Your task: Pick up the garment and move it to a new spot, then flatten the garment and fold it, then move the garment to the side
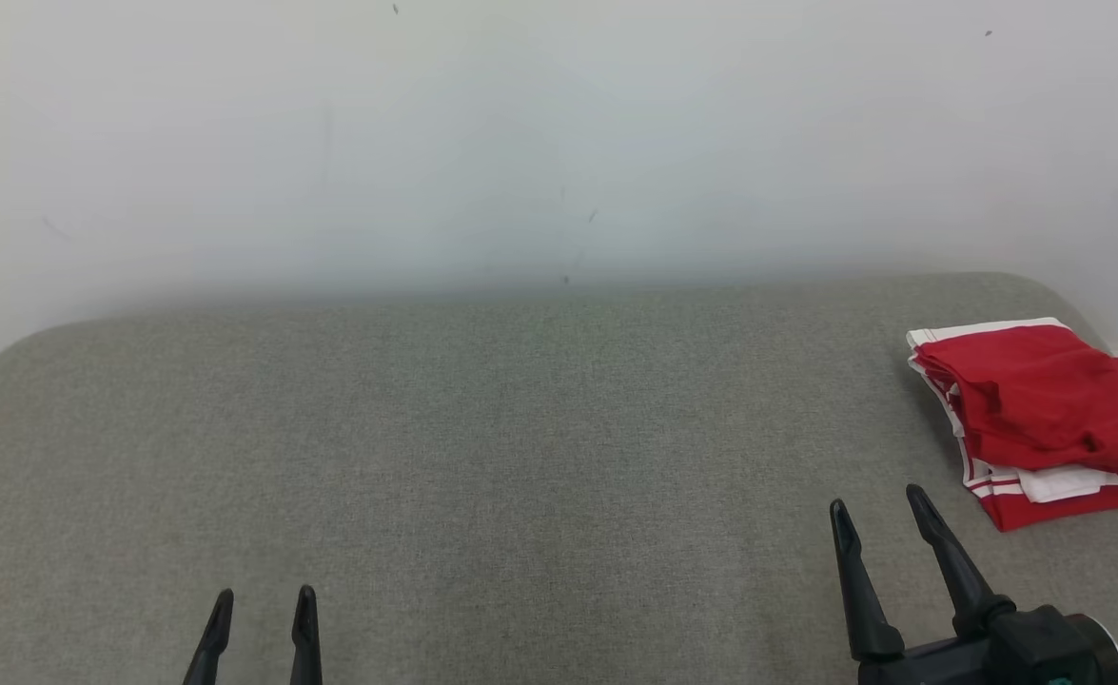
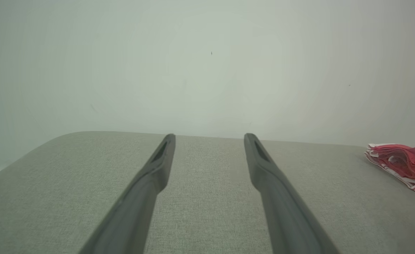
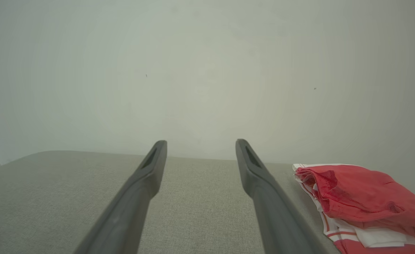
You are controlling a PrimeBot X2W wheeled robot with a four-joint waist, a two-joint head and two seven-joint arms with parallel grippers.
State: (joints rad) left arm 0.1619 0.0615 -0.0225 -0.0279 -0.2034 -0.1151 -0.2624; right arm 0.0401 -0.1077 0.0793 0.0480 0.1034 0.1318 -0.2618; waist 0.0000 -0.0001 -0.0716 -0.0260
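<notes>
**Op:** Item 1, task obj. Desc. & loc.?

**Me:** Red fabric garment w/ white striped trim (image 1: 1044,409), folded into a thick, slightly uneven stack. Loc.: far right corner of the grey woven-fabric padded surface (image 1: 520,428), close to its rounded edge. Why there: I judge it parked out of the working middle, as the "move to the side" step asks. Folds look done, tho a white layer sticks out on the stack's near side.

**Op:** Item 2, L gripper?

**Me:** My left gripper (image 1: 264,595), two long dark fingers, spread apart, nothing btwn them. Loc.: over the surface's near edge, left part, well apart from the garment. It hangs low & idle, I'd say, since no cloth lies on that side.

**Op:** Item 3, R gripper?

**Me:** My right gripper (image 1: 877,499), fingers parted too, empty. Loc.: near edge of the surface, right part, near the garment but not touching. The stack sits just beyond and to the right of the tips. Parted fingers fit either a release or a reach, can't tell which.

**Op:** Item 4, misc.?

**Me:** Pale plain wall (image 1: 520,143) behind the surface's far edge, a few small dark specks on it.

**Op:** Status est.?

**Me:** Approx. complete, by my reading. If anything's left, it's tidying that white layer. Risk: a careless nudge could slide the stack off the rounded corner.
</notes>
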